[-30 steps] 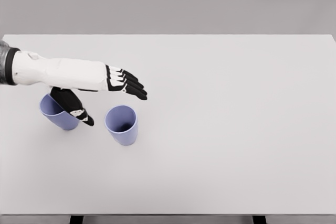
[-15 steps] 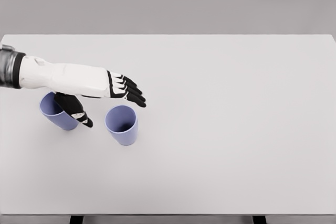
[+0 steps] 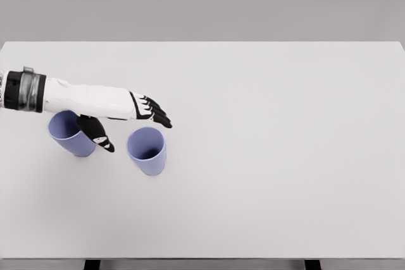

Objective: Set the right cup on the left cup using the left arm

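Left hand (image 3: 130, 118) comes first to the eye: it reaches in from the left edge on a white arm with a grey and black band near the picture's border, and it hovers with the palm turned down; the four black fingers (image 3: 157, 114) are stretched out nearly straight and point to the right, the thumb (image 3: 98, 135) hangs down and apart from them, and the hand holds nothing. Now from the largest thing to the smallest: the table (image 3: 272, 156) is white and fills almost the whole view, with a plain grey wall behind it; the left cup (image 3: 68, 136) is lilac-blue and stands near the table's left side, its rim partly hidden under the forearm, and it looks tilted to the left from this camera; the right cup (image 3: 147, 150) is the same colour, stands upright with its opening up, just to the right of the thumb and just below the fingertips; the two cups are apart, with the thumb between them; I cannot tell if the thumb touches the left cup.
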Available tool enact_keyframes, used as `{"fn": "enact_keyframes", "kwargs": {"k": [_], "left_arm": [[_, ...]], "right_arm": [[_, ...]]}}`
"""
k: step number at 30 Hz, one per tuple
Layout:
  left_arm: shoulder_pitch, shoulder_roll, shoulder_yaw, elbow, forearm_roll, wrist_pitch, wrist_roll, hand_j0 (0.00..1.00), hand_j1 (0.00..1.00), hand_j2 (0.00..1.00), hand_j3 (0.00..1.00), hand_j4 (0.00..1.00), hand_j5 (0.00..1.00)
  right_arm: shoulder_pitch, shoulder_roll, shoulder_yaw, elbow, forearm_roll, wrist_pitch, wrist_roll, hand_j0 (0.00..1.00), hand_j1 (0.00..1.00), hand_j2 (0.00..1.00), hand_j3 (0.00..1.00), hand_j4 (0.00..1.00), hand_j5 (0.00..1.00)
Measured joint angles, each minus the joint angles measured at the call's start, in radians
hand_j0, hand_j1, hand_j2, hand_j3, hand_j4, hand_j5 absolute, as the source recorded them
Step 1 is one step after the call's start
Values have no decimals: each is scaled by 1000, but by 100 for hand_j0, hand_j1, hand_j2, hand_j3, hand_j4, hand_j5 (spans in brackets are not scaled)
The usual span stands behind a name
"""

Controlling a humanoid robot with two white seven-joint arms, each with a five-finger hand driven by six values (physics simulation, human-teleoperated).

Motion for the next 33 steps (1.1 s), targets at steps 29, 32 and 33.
{"fn": "enact_keyframes", "kwargs": {"k": [29, 32, 33], "left_arm": [[54, -53, 19, 58, -27, 0, 1, 100, 100, 100, 100, 100, 100], [78, -62, 25, 65, -33, 0, 1, 100, 100, 100, 100, 100, 100], [92, -64, 31, 66, -35, 0, 1, 100, 100, 100, 100, 100, 100]], "right_arm": [[0, 0, 0, 0, 0, 0, 0, 100, 100, 100, 100, 100, 100], [0, 0, 0, 0, 0, 0, 0, 100, 100, 100, 100, 100, 100], [0, 0, 0, 0, 0, 0, 0, 100, 100, 100, 100, 100, 100]]}}
